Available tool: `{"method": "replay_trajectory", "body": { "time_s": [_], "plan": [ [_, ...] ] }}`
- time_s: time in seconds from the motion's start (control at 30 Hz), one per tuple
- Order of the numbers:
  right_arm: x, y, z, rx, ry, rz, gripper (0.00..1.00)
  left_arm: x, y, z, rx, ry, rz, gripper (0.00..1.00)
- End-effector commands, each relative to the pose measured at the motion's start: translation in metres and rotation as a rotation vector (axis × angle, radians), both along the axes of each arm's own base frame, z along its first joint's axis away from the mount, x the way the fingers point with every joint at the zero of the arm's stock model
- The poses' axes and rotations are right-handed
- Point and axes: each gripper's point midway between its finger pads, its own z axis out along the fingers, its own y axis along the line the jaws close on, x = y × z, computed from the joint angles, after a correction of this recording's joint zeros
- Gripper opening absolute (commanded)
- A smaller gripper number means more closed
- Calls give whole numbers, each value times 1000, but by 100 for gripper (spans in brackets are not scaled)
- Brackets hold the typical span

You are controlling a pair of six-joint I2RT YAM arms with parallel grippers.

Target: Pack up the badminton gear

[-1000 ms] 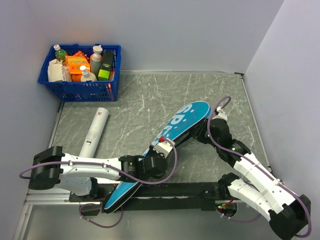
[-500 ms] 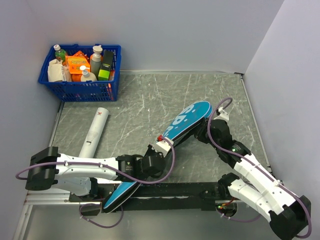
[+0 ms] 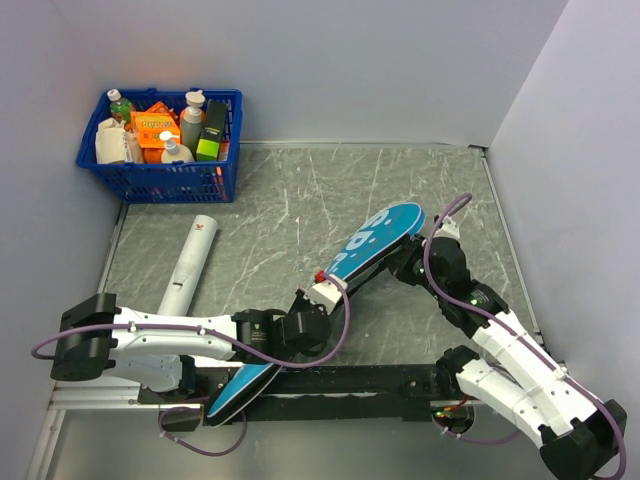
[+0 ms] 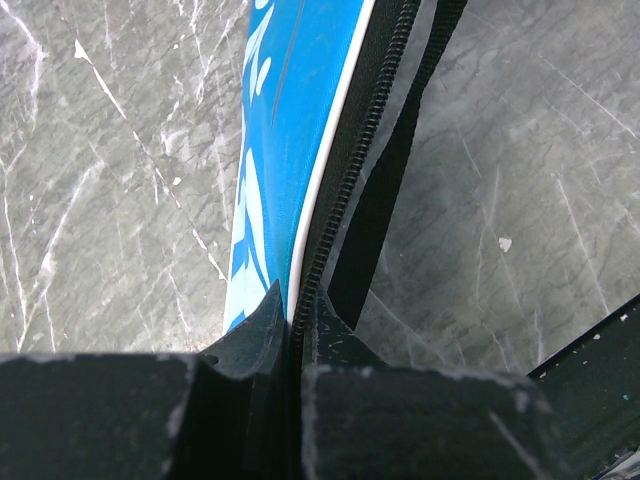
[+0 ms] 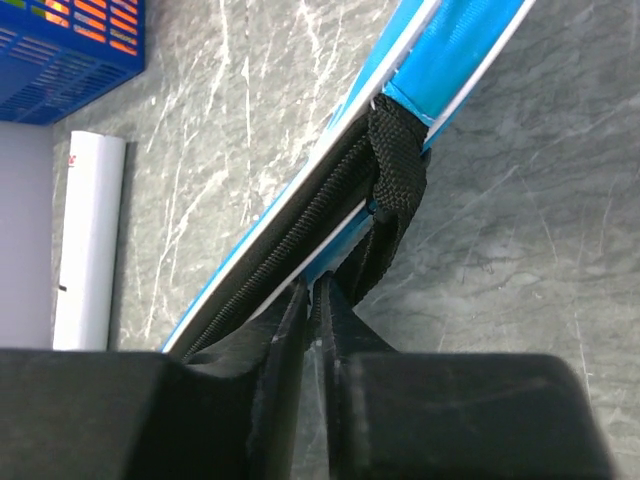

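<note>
Both jaws pinch the teal cover (at its toothed zipper).

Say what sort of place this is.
Likely a robot test cell: plain grey walls around a marble-patterned table, left arm and right arm mounted at its near edge, and a blue basket.

Teal cover tilted on edge, lying diagonally; white tube lying flat, well left.

— What lies on the grey marbled surface?
— A blue basket in the upper left corner, and a white tube lying at left, below it and apart from it.
</note>
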Motion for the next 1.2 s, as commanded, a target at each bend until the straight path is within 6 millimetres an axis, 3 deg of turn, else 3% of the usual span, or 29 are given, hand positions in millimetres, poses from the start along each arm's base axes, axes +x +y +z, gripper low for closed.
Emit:
{"method": "replay_trajectory", "body": {
  "time_s": [0.0,0.3,0.4,0.53,0.63,0.9,1.17],
  "plan": [
    [8,5,24,36,-61,5,15,4,-14,41,-163,-32,16,1],
    [24,-6,5,-37,-56,-73,10,1,-13,49,-192,-27,5,1],
    [29,-13,9,-78,-68,-103,15,1,-11,52,-203,-27,0,1],
    [32,-19,19,-99,-90,-124,32,0,-9,54,-206,-27,0,1],
    [30,-21,23,-107,-101,-117,36,1,-8,53,-200,-30,4,1],
    [27,-25,32,-151,-116,-88,39,0,-11,49,-198,-27,-2,1],
    [31,-39,53,-187,-151,-112,38,0,-10,48,-200,-22,-1,1]
  ]
}}
